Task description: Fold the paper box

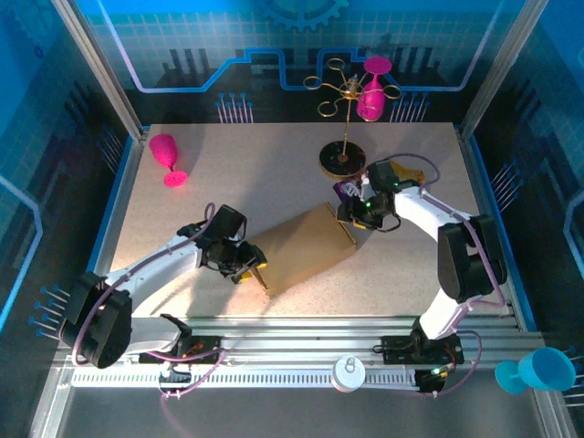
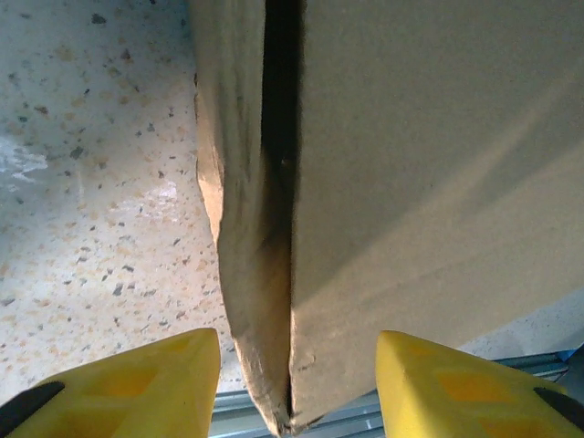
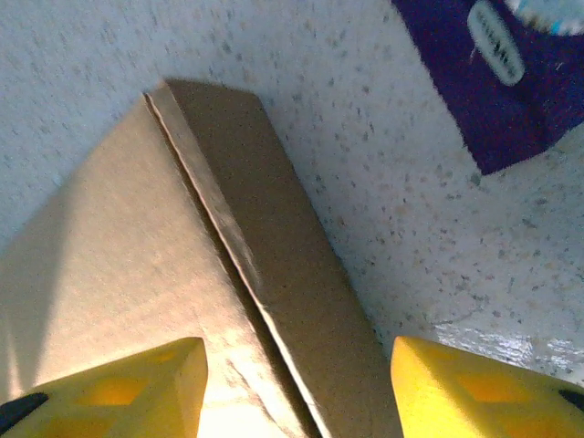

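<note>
The paper box (image 1: 301,248) stands folded up and slanted in the middle of the table, plain brown cardboard. My left gripper (image 1: 248,266) is at its near-left end. In the left wrist view the box's corner (image 2: 301,274), with a dark slit between two layers, sits between the yellow fingers (image 2: 137,388), and table shows on both sides of it. This left gripper (image 2: 297,388) is open. My right gripper (image 1: 351,217) is at the far-right end, open (image 3: 299,392) and straddling a folded edge of the box (image 3: 274,274) without touching it.
A purple packet (image 1: 345,190) (image 3: 493,82) lies just beyond the right gripper. A gold rack (image 1: 345,137) with a pink glass (image 1: 372,87) stands at the back. Another pink glass (image 1: 167,157) lies at the far left. A blue cup (image 1: 538,370) sits off the table's near right.
</note>
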`<state>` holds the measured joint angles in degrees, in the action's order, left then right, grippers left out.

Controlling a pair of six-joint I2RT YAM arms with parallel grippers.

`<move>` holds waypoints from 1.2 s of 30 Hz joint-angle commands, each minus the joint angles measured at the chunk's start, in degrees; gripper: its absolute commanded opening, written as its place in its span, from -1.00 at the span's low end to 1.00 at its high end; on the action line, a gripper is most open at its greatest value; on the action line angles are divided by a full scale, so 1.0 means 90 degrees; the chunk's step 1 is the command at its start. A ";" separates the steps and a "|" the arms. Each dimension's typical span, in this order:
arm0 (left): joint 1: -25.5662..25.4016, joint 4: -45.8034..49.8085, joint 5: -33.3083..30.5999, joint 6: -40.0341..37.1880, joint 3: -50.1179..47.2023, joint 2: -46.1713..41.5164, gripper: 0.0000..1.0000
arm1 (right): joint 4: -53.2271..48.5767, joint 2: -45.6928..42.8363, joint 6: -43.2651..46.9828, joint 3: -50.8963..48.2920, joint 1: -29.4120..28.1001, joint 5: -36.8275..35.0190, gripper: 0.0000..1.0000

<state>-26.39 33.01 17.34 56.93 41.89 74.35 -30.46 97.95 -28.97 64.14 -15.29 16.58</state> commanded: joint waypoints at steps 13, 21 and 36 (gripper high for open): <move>0.0052 -0.0125 0.0202 -0.0254 0.0045 0.0545 -0.50 | -0.0561 0.0639 0.0894 0.0469 -0.0459 -0.0123 -0.09; 0.0047 0.0723 0.0192 -0.0579 0.0551 0.0988 -0.76 | -0.0454 0.0642 0.0759 0.0481 -0.0628 -0.0075 -0.26; 0.0289 0.2062 -0.0895 -0.1674 0.2584 0.2325 -1.00 | 0.0213 0.0192 -0.0702 0.0110 -0.0858 0.0235 -0.36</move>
<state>-24.80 50.00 12.40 46.22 59.94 92.38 -30.35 101.56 -29.19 66.43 -20.34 14.72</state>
